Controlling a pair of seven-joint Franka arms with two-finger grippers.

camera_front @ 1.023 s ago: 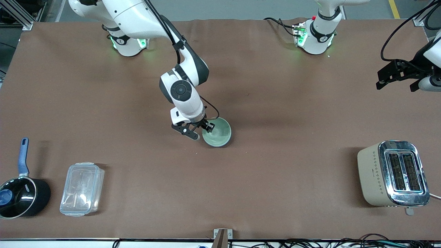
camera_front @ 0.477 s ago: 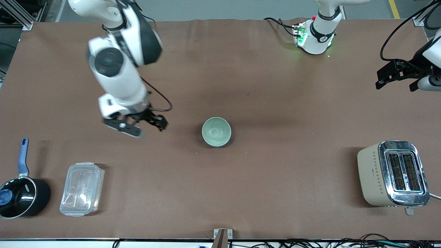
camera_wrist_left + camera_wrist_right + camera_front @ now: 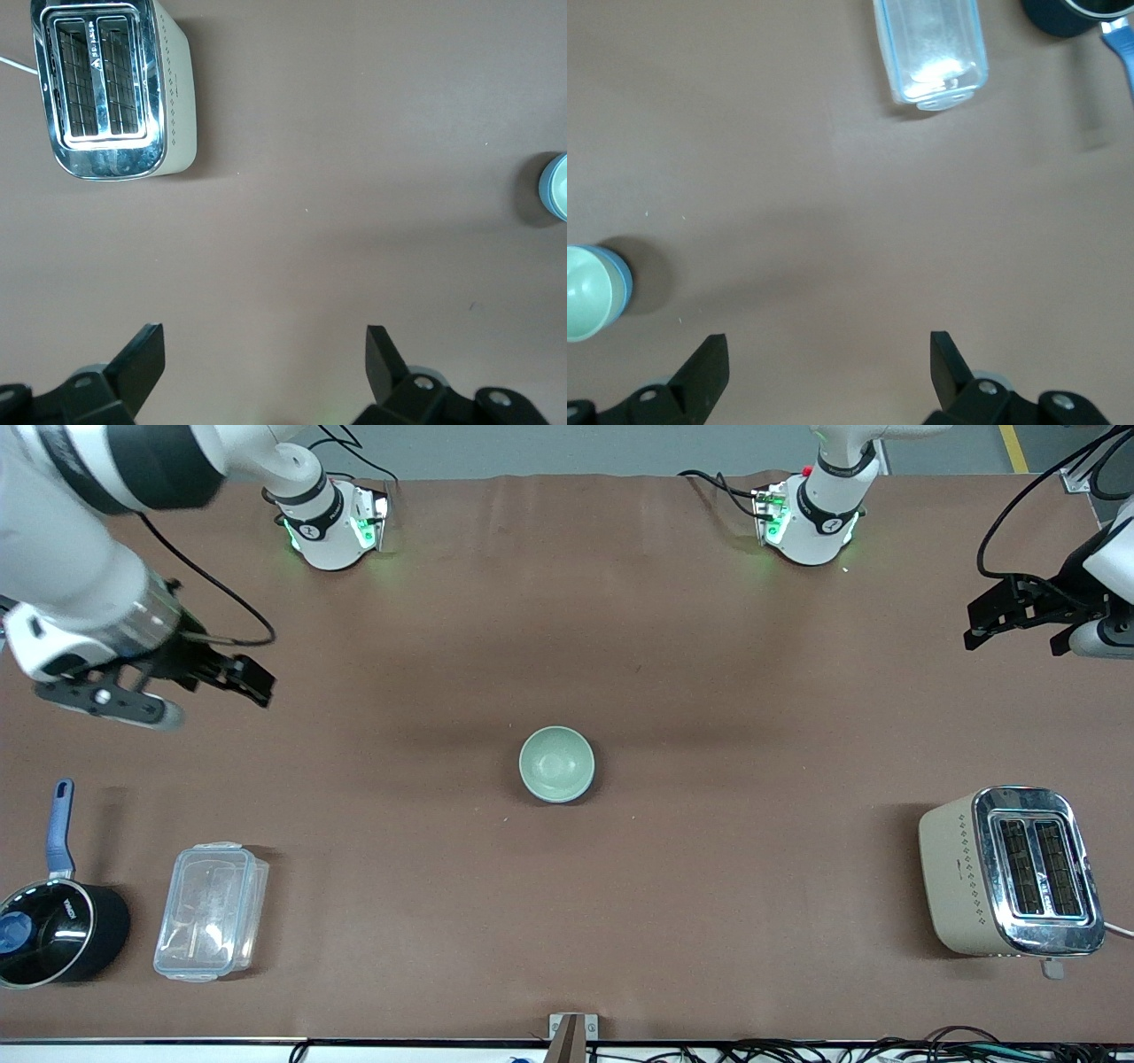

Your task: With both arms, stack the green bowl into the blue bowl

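Green bowl (image 3: pixel 556 763) nested in blue bowl (image 3: pixel 622 282) at table centre, stack looks done. Right gripper (image 3: pixel 164 691) spread wide, empty, over right arm's end; left gripper (image 3: pixel 1019 615) likewise, over left arm's end

the brown surface (image 3: pixel 673 921) carries the green bowl (image 3: pixel 556 763) nested in the blue bowl (image 3: pixel 622 279) at its middle, a cream toaster (image 3: pixel 1010 871) toward the left arm's end, and a clear lidded container (image 3: pixel 211 911) beside a black saucepan (image 3: pixel 55 930) toward the right arm's end
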